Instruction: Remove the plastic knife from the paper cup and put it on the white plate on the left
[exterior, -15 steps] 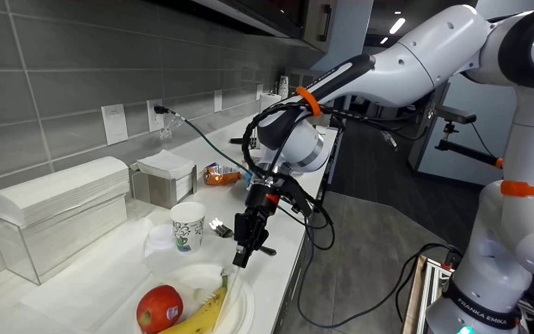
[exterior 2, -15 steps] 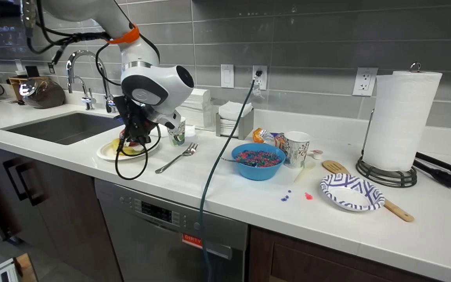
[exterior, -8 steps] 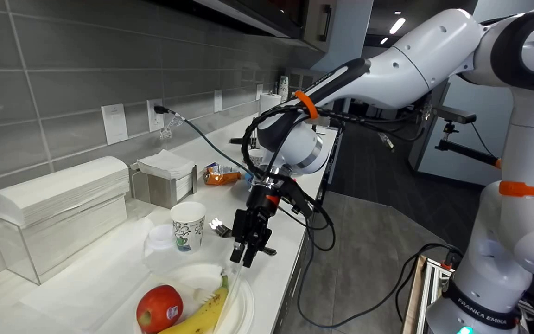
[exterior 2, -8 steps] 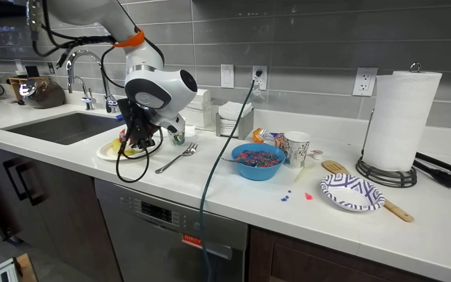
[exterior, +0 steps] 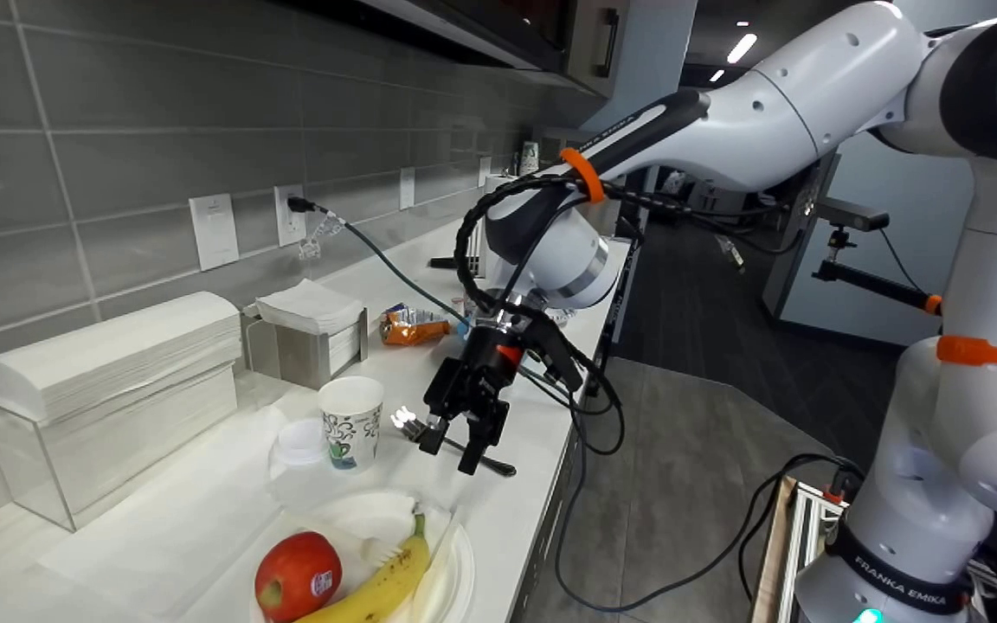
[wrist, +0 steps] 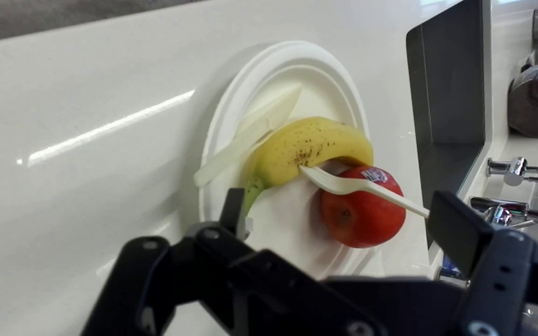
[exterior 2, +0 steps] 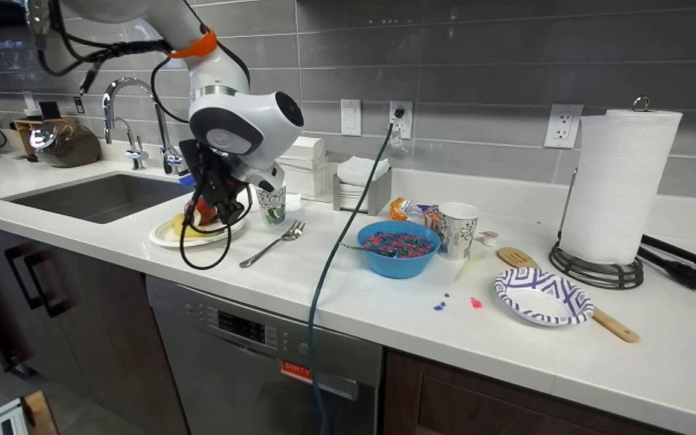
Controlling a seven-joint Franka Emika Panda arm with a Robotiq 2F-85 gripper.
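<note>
The plastic knife [wrist: 245, 140] is thin, straight and whitish; it lies on the white plate [wrist: 292, 51], just beside the banana [wrist: 318, 140], its handle end over the rim. The white plate is round and shallow, with a ridged rim. The banana is yellow, brown-speckled, greenish towards the stem. The red fruit [wrist: 362, 214] is round and smooth, bearing a sticker [wrist: 374, 175]. A pale plastic fork [wrist: 343, 185] points its tines at the banana; whether it touches the red fruit cannot be told. The tabletop [wrist: 63, 186] is white and glossy.

The gripper [exterior: 450, 452] has its fingers spread wide apart and holds nothing; it hangs above the tabletop, apart from the plastic knife.

Count, white plate: one plastic knife, one plastic fork, one banana, one red fruit. Count, tabletop, in an exterior view: one metal fork [exterior 2: 281, 238]; one smooth-walled blue bowl [exterior 2: 393, 269] of small pink and blue pieces [exterior 2: 399, 243]; one printed paper cup [exterior 2: 274, 210] near the white plate, and a second paper cup [exterior 2: 458, 238] just beside the blue bowl
</note>
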